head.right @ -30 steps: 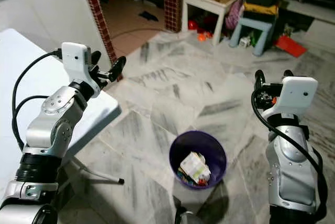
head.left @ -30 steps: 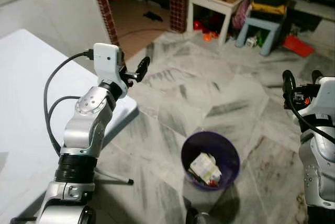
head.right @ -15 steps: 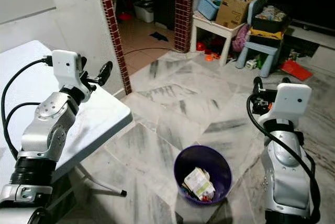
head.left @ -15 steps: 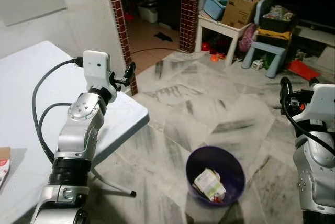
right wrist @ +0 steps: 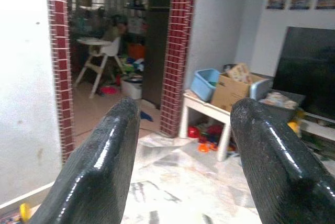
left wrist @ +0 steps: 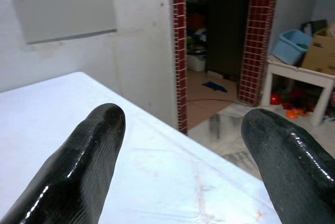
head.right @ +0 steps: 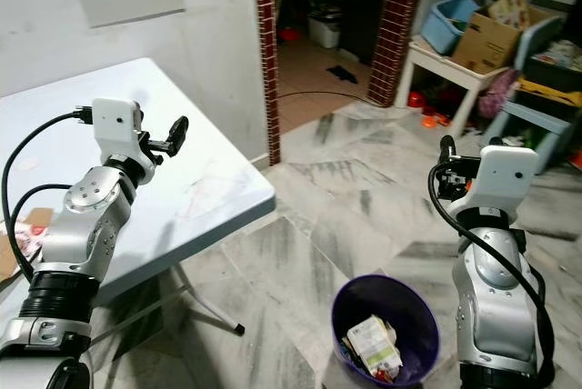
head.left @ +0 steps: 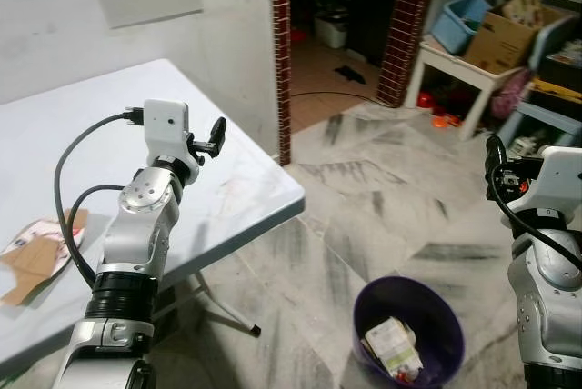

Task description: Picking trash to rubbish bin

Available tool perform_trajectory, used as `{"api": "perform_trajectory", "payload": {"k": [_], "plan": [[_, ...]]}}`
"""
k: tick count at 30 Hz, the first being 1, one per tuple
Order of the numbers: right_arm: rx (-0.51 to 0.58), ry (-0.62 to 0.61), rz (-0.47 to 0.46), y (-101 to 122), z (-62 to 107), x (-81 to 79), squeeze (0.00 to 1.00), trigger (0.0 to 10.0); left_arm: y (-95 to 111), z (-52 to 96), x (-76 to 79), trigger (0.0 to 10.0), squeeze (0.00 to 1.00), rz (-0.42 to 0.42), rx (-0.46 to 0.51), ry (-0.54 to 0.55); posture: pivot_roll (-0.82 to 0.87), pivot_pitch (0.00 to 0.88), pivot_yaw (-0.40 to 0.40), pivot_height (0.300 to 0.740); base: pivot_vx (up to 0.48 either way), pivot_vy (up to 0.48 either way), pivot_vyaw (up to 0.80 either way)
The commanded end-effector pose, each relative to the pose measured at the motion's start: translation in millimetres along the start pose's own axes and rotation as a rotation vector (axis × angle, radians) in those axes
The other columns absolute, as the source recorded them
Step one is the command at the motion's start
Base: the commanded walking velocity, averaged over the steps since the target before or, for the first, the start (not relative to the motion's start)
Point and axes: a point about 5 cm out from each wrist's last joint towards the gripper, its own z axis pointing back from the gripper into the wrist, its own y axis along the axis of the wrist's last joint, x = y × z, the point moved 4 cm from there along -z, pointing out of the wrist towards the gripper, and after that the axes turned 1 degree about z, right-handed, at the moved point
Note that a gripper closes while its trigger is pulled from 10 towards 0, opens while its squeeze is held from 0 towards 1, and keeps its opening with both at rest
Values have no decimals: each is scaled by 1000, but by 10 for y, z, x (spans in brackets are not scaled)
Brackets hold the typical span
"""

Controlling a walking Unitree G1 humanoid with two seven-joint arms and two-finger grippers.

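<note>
Trash (head.right: 371,342) fills purple bin (head.right: 346,303) on marble floor (head.right: 364,216) beside white table (head.right: 218,189); both jaws gape, empty.

A white folding table (head.left: 245,194) stands on a grey-veined marble floor (head.left: 382,225), close to a pale wall (head.left: 227,34). Beyond the table's far corner, a doorway framed by two red-tiled pillars (head.left: 280,53) opens onto a dim, cluttered room with a tan floor. Past the doorway, further from the table, a small white side table (head.right: 436,66) carries a blue tub (head.right: 452,18) and a cardboard box (head.right: 491,34).
</note>
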Motion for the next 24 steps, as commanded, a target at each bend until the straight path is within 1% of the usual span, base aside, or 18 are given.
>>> {"api": "perform_trajectory", "payload": {"k": [1, 8, 24], "plan": [[2, 1, -3, 0, -7, -6, 0, 10000, 51, -30, 11, 10000, 0, -4, 13, -1, -80, 0, 25, 740, 0, 0, 800], [-12, 14, 4, -35, -16, -6, 0, 10000, 13, -23, 41, 10000, 0, 33, 5, 2, -75, 0, 7, 740, 0, 0, 800], [-23, 65, 8, -45, -25, -70, 0, 10000, -69, 16, 73, 10000, 0, 51, -17, 20, -70, 0, -17, 740, 0, 0, 800]]}}
